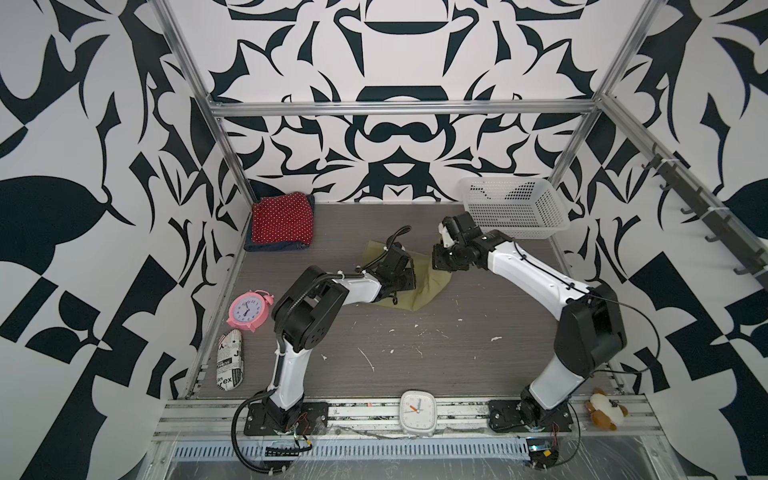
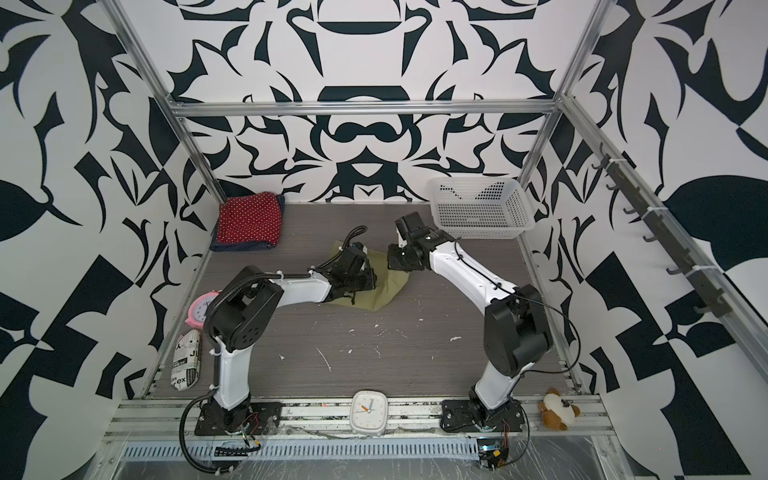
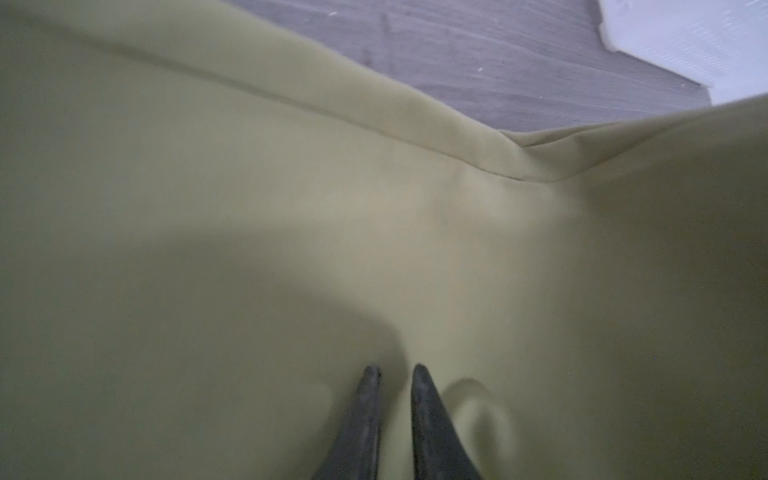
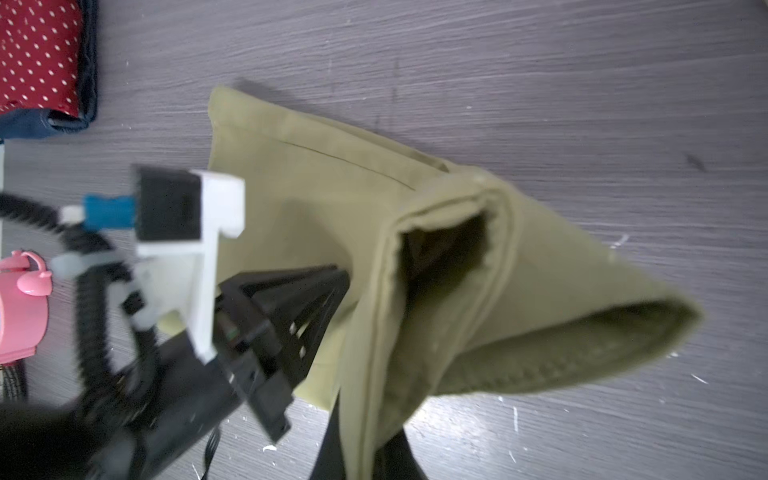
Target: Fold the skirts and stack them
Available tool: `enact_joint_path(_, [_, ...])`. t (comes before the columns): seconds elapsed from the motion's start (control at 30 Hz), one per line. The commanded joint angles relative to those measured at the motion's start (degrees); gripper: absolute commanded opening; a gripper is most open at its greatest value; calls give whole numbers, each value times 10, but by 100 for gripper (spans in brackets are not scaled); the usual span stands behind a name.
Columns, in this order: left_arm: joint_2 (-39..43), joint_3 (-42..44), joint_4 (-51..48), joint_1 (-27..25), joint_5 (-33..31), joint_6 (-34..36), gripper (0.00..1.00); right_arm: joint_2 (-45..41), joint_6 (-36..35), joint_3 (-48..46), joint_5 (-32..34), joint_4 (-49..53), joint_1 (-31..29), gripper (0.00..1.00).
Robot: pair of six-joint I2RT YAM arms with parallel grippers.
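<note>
While R fingers [image 4: 332, 453] clamp soft, creased olive skirt [image 4: 561, 270] | L fingers [image 3: 365, 415] narrowly apart

- Red polka-dot skirt [image 1: 282, 218]: folded, atop the folded denim skirt [image 1: 276, 248], well apart from the basket [image 1: 540, 216].
- Olive-green skirt [image 1: 424, 289]: half-folded, one edge raised, nearer the basket.

Red skirt [image 1: 283, 222] hides most of the denim skirt [image 1: 274, 247].
</note>
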State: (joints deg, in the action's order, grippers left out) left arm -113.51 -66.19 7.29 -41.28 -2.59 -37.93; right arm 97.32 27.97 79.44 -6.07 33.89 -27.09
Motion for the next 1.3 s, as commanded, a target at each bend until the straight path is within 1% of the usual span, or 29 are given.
enact_joint_path(0.0, [117,26,-64,1,-50,18,22,9,11,36,32,36,1,0])
enact_joint_path(0.07, [177,59,-74,5,-98,36,26,16,11,47,36,40,-3,0])
enact_joint_path(0.1, [196,74,-82,22,-93,37,27,21,10,55,39,46,-5,0])
enact_joint_path(0.13, [209,88,-93,49,-73,33,27,26,8,65,42,52,-8,0])
enact_joint_path(0.2, [218,124,-93,96,-59,29,27,36,1,82,49,67,-14,0])
enact_joint_path(0.27, [212,147,-90,142,-28,26,26,42,-1,91,51,74,-15,0])
enact_joint_path(0.33, [211,164,-86,171,-7,33,26,39,-7,93,53,80,-14,0])
enact_joint_path(0.4, [223,174,-84,176,-15,40,26,25,-16,84,66,82,-13,0])
enact_joint_path(0.5, [246,182,-70,175,-9,40,26,-6,-32,56,64,83,4,0])
enact_joint_path(0.57, [256,182,-68,174,-6,35,26,-26,-40,27,46,74,29,0])
enact_joint_path(0.63, [263,173,-72,171,6,32,26,-42,-63,-1,22,69,64,0])
enact_joint_path(0.77, [268,134,-102,134,1,39,26,-56,-107,-26,19,67,113,0])
enact_joint_path(0.83, [259,113,-103,111,-7,40,27,-43,-124,-20,-5,72,126,0])
enact_joint_path(0.93, [215,71,-97,79,-5,41,27,-20,-139,2,-14,86,126,0])
enact_joint_path(1.07, [124,7,-78,39,1,40,27,-10,-124,12,-23,77,120,0])
enact_joint_path(1.13, [74,-34,-68,23,18,36,27,-7,-121,18,-19,76,109,0])
enact_joint_path(1.2, [28,-71,-61,10,22,37,26,-2,-121,27,-11,81,102,0])
enact_joint_path(1.27, [-12,-105,-54,8,41,32,25,3,-120,36,-9,91,99,0])
